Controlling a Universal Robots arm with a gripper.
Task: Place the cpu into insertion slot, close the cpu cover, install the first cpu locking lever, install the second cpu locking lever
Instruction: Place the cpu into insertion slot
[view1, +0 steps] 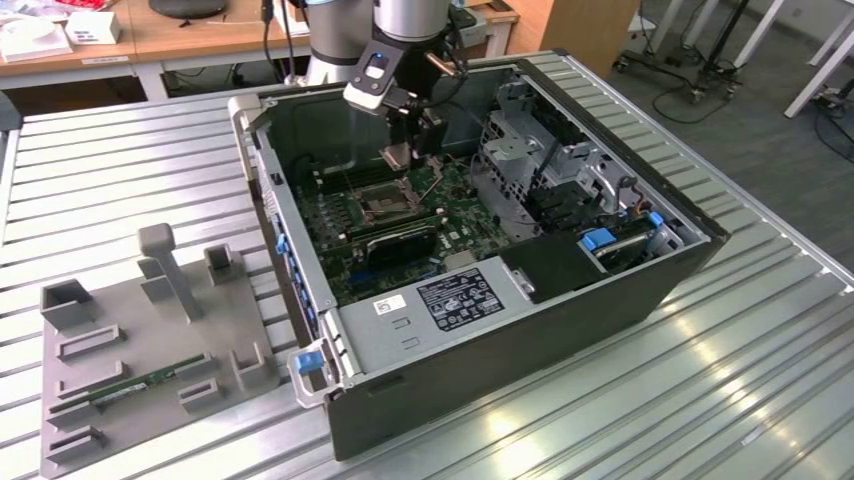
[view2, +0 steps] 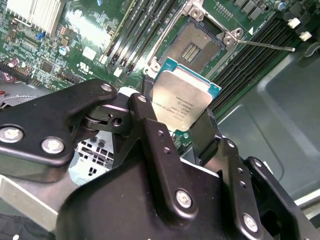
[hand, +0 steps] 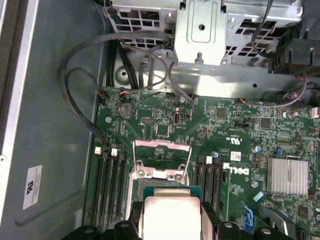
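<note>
On the exterior view's left, one grey fixture tray is lying on the bench, carrying one green memory stick. Moving right, one open computer case is showing one insertion slot, uncovered, with its one cpu cover apparently standing raised. I'm working the first step: the gripper is hovering above the slot, jaws clamping the one cpu by its edges, tilted and not yet seated. I judge the placing is calling for levelling the chip and squaring it over the socket. One lever rod is sticking out free.
</note>
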